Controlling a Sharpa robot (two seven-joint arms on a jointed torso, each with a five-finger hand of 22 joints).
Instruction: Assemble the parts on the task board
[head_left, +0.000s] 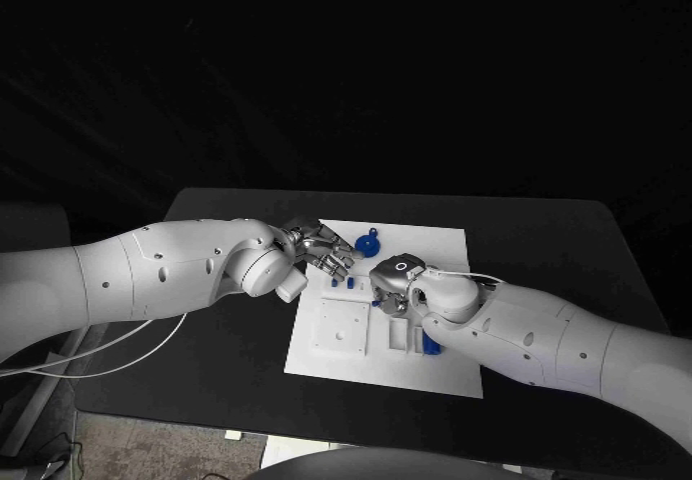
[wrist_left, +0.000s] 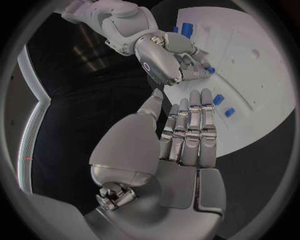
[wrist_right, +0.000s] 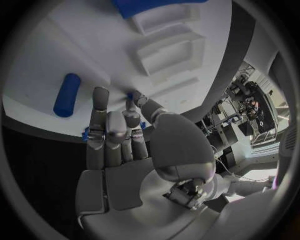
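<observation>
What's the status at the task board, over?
Left hand flat, holding nothing, at task board edge. Right hand pinches small blue part over board. Left hand close beside right; otherwise nothing seen blocking.

Lab: equipment off to the side of table.

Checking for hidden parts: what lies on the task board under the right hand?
A small blue part shows at the right hand's fingertips over the task board, with a blue cylinder lying beside. The board directly beneath the palm is covered.
</observation>
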